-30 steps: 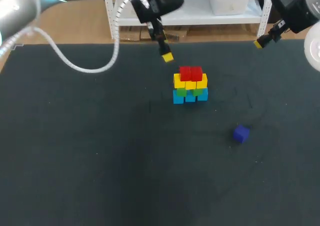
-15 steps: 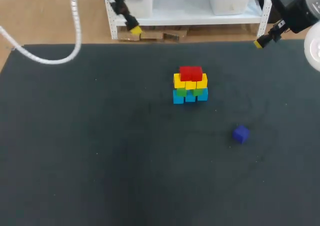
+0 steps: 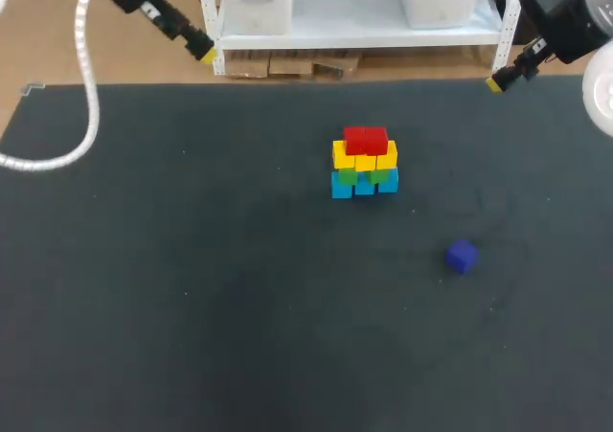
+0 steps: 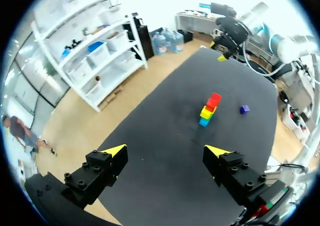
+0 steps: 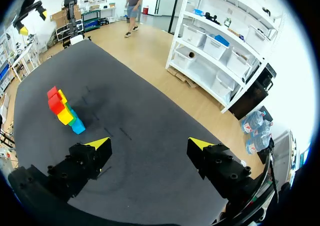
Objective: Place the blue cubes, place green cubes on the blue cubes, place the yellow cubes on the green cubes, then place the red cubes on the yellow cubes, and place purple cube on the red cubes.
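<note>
The fingers of the left gripper (image 4: 165, 153) are seen spread wide, and nothing is held or touched by them; this gripper is raised past the far left corner of the dark surface (image 3: 192, 288). The fingers of the right gripper (image 5: 148, 145) are likewise spread wide and empty, raised at the far right corner. Near the middle of the surface, blue cubes (image 3: 342, 187) are topped by green cubes (image 3: 380, 175), yellow cubes (image 3: 343, 154) and red cubes (image 3: 365, 142). A purple cube (image 3: 462, 257) is seen lying alone on the surface, apart from the stack, toward the right arm's side.
</note>
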`<state>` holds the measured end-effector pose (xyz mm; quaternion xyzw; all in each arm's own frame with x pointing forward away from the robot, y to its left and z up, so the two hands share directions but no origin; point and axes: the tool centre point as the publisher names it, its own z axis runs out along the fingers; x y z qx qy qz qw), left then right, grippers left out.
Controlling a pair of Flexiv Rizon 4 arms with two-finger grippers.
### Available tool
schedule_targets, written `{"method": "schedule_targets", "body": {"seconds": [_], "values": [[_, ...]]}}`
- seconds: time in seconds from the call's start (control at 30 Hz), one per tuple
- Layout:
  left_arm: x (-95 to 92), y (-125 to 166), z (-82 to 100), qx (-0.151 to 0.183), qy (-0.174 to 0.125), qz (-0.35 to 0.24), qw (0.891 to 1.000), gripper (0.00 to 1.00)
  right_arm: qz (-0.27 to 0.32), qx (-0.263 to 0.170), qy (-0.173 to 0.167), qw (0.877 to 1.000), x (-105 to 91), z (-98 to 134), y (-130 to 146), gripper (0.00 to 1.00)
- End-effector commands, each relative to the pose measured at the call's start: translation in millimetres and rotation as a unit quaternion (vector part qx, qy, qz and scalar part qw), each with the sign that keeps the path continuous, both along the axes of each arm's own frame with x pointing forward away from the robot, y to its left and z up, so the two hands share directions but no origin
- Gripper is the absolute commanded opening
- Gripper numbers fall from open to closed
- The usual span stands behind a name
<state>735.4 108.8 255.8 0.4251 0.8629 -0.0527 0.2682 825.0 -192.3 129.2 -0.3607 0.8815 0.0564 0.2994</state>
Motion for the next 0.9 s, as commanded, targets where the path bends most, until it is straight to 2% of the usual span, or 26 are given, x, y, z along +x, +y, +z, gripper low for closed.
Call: {"method": "schedule_targets", "body": {"seconds": [0.03, 0.2, 0.33, 0.57, 0.9], "values": [[-20.9, 19.1, -13.3, -0.107, -0.226, 0.045, 0.967, 1.00, 0.001, 0.001, 0.000, 1.000, 0.2, 0.0, -0.5, 1.00], [-13.3, 34.4, -26.6, -0.121, -0.221, 0.087, 0.964, 1.00, 0.001, 0.001, 0.000, 1.000, 0.2, 0.0, -0.5, 1.00], [-4.7, 53.5, -33.5, -0.132, -0.225, 0.141, 0.955, 1.00, 0.001, 0.001, 0.000, 1.000, 0.2, 0.0, -0.5, 1.00], [3.1, 80.9, -38.1, -0.143, -0.228, 0.198, 0.943, 1.00, 0.001, 0.001, 0.000, 1.000, 0.2, 0.0, -0.5, 1.00], [5.8, 89.7, -40.2, -0.151, -0.226, 0.213, 0.938, 1.00, 0.001, 0.001, 0.000, 1.000, 0.2, 0.0, -0.5, 1.00]]}}
